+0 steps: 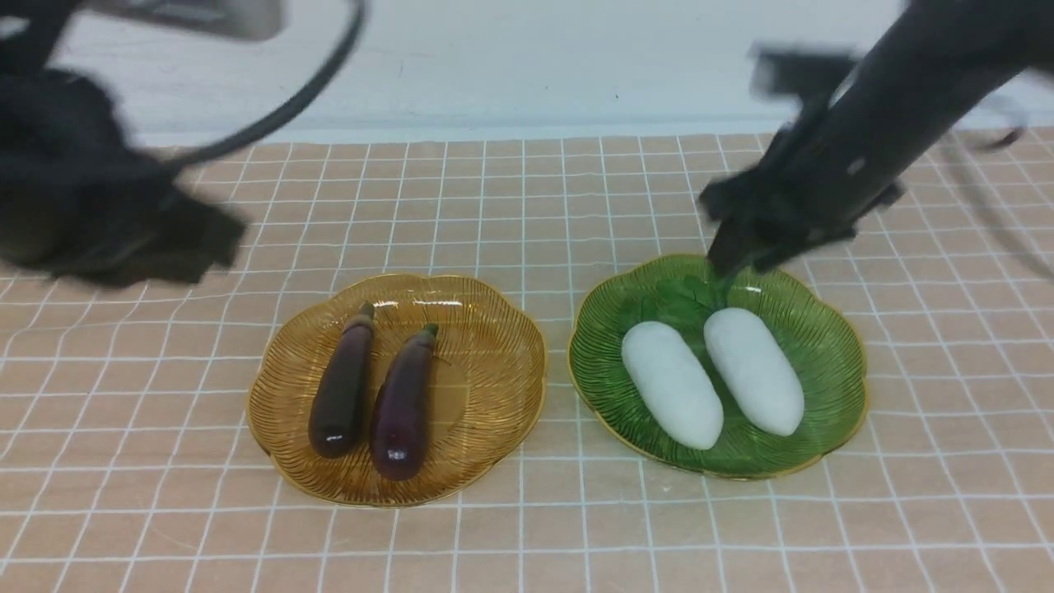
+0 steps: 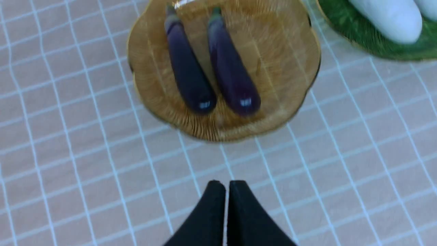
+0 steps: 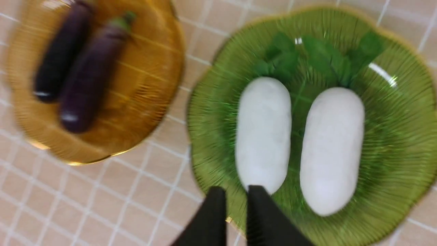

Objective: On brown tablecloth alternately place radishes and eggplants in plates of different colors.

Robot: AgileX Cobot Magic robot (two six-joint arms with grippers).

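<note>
Left claw (image 2: 226,186): tips pressed together, nothing in them. It hangs over bare brown tablecloth (image 1: 527,206), near side of the amber plate (image 1: 486,371), apart from it.

Right claw (image 3: 236,191): almost closed, slim gap, empty. It hangs above the near part of the green plate (image 1: 856,395), by the radishes' leafless ends. Contact unclear, front view blurred.

Amber plate, left: two eggplants (image 1: 403,408) side by side, stems far.

Green plate, right: two radishes (image 1: 671,383) side by side, not quite touching.

Sorting looks finished.

Handling, as judged:
- Eggplants glossy, slender, tapered; probably light, stiff, slippery. Grip across the thicker near half, not the stem.
- Radishes matte, plump, rounded; likely light. Pinch across mid-body with a wide opening; leaves look flimsy.
- Plates ribbed, glass-like; possibly brittle and free to slide on the tabletop cloth, so avoid knocking the rims.
</note>
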